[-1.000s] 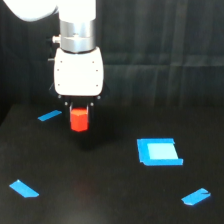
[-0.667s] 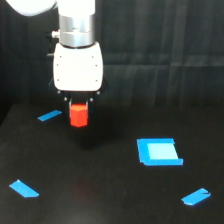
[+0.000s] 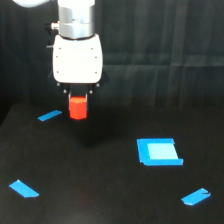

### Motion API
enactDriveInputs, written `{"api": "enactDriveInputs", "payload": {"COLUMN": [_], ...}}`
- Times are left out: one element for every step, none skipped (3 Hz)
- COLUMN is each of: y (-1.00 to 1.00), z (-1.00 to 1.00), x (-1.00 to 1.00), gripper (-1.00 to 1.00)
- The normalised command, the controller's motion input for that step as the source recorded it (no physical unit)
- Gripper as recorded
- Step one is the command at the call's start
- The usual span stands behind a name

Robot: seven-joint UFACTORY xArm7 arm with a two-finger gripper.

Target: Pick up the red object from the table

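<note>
Just under the white arm head, up at about eleven o'clock in the exterior view, the red object (image 3: 78, 107) hangs clear of the table (image 3: 100, 200), pinched at its top by the gripper (image 3: 78, 96), which is closed on it. A blue tape strip (image 3: 49, 116) lies at its nine o'clock. The blue square patch (image 3: 159, 151) sits well apart at four o'clock; more strips (image 3: 23, 188) (image 3: 196, 197) lie nearer me.

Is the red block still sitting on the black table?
Apart. The exterior view shows the red block hanging under the tool, with bare black table visible below its bottom edge.
</note>
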Motion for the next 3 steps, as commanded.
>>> {"api": "enactDriveInputs", "payload": {"y": [-0.13, -0.03, -0.03], "z": [0.18, 0.36, 0.22], "x": [0.04, -0.02, 0.07], "gripper": [-0.97, -1.0, -0.97]}}
